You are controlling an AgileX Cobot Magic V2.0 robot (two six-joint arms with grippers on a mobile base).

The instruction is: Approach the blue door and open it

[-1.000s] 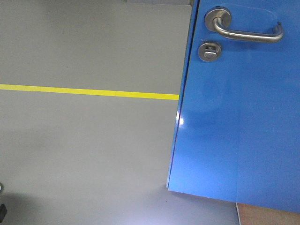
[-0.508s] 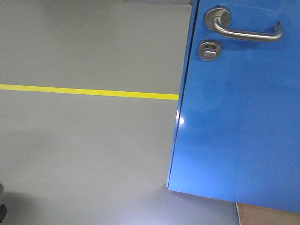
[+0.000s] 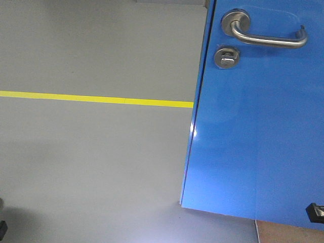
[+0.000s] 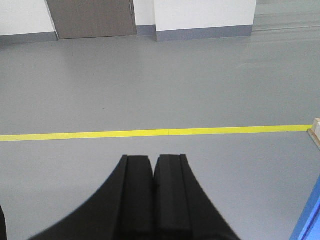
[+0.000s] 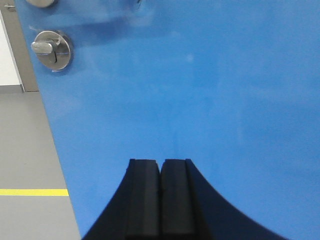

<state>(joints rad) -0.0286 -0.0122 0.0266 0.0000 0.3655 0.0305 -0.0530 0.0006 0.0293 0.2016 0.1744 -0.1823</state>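
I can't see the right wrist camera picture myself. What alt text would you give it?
A glossy blue door fills most of the view, with the right gripper shut and pointing at its bare panel below a round steel thumb-turn lock. At the left, grey floor with a yellow line shows past the door's edge.

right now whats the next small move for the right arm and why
Probably raise the right gripper toward the lever handle. Its fingers are shut and empty, facing the bare panel of the blue door, with the thumb-turn lock above and to its left. The door already stands ajar, but nothing grips the handle.
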